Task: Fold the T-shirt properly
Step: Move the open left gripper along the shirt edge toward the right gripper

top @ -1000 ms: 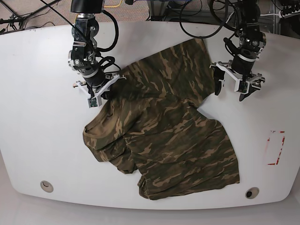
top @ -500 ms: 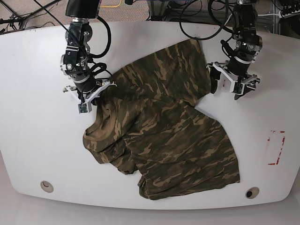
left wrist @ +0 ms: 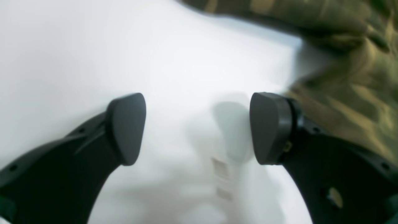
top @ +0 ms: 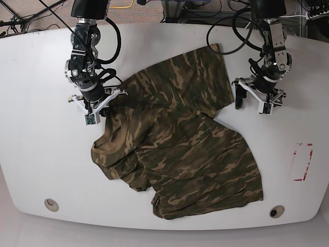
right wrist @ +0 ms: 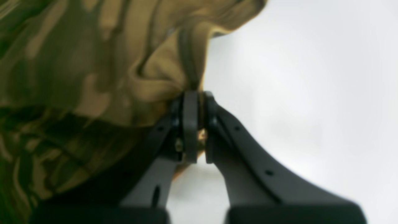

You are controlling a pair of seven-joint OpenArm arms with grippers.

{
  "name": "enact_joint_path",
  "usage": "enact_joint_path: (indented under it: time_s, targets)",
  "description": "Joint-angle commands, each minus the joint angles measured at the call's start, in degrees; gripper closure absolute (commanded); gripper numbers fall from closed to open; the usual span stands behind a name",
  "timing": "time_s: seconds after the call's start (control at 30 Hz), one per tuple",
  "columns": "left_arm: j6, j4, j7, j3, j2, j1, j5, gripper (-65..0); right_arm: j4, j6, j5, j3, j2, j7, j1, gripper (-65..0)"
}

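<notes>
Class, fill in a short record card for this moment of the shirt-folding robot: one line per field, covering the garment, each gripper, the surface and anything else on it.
garment: camouflage T-shirt, crumpled, not yet folded, lying on the table
right gripper: shut on an edge of the T-shirt
left gripper: open, empty, over bare table beside the shirt's edge
surface: white table
other marks: red rectangle outline near the table's edge, clear of the shirt
</notes>
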Motion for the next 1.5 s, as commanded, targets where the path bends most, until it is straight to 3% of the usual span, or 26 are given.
enact_joint_path:
  time_s: [0.0,0.53,1.07,1.47]
  targets:
    - [-0.62,0.84,-0.65,-0.01,-0.1,0.85,-0.01,-49.3,1.18,-0.18,0.26,0.05,0.36,1.25,0.71,-0.1]
    - [-0.44,4.51,0.13,3.4,0.47,3.67,1.38,-49.5,1.32,-0.19,0.23,0.48,0.53,1.29,0.84,0.0]
    - [-1.11,3.76,5.43,8.06,0.76,3.04,-1.16,-50.2,1.76,-0.18,0.19,0.38,0.46,1.3,0.38,0.0]
    - [-0.49,5.58,2.64,8.58,0.35,3.8,0.0,-50.0,3.6,0.18,0.09,-1.24,0.47,0.91,-0.4,0.0]
